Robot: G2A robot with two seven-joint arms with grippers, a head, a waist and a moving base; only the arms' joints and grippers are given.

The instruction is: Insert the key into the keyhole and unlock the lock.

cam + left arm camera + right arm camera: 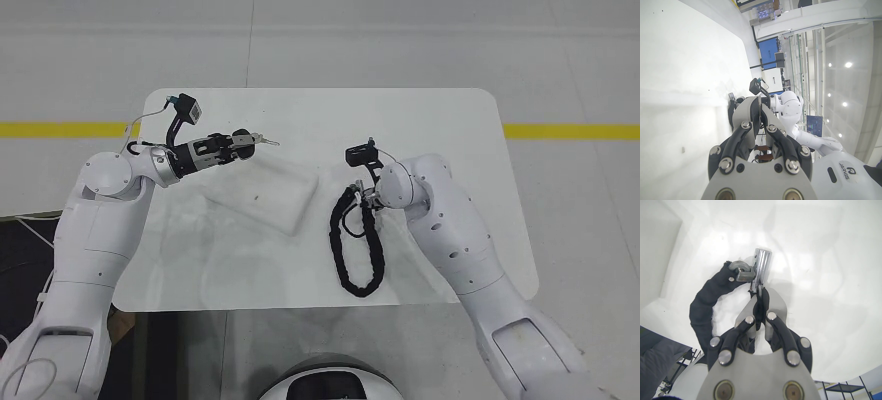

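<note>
Although the key [265, 142] reads as a thin sliver, the left pincer [247, 142] is closed on it, tip toward 3 o'clock. Keyhole: cannot make out. At 3 o'clock of the key, well apart, right pincer [760, 302] clamped on the chain's black sleeve [702, 306], chrome lock [762, 264] just beyond its tips. White tabletop [440, 120]; grey floor [320, 40], yellow line [60, 129].

The chain sleeve [358, 250] was plain black, its lock cylinder [762, 266] shiny chrome, the key [265, 141] silver. The table [450, 130] was plain white. A yellow floor stripe [60, 129] ran from nine to three o'clock behind it.
</note>
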